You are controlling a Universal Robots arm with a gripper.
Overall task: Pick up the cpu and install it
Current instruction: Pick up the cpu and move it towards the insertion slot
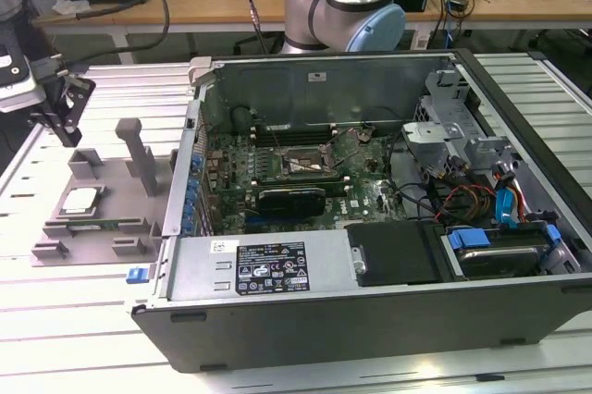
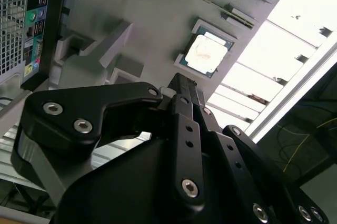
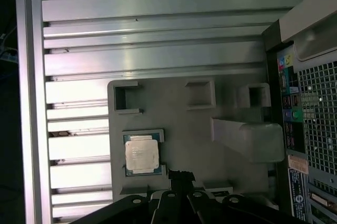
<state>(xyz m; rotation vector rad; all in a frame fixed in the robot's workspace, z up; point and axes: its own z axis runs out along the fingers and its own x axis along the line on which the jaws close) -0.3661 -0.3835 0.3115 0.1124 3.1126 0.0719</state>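
Note:
The cpu is a small square chip with a silver top. It lies flat in a recess of a grey plastic fixture on the table, at the exterior view's left of the open computer case. My gripper hangs above and behind the fixture, apart from the chip, its black fingers together with nothing between them. Both wrist views look down past the gripper at the cpu on the fixture. Inside the case, the dark motherboard socket sits near the middle.
A long black expansion card lies just in front of the socket. A power supply, drive bays and cables crowd the case's near and right sides. Upright grey posts stand on the fixture. The slatted metal table surrounds everything.

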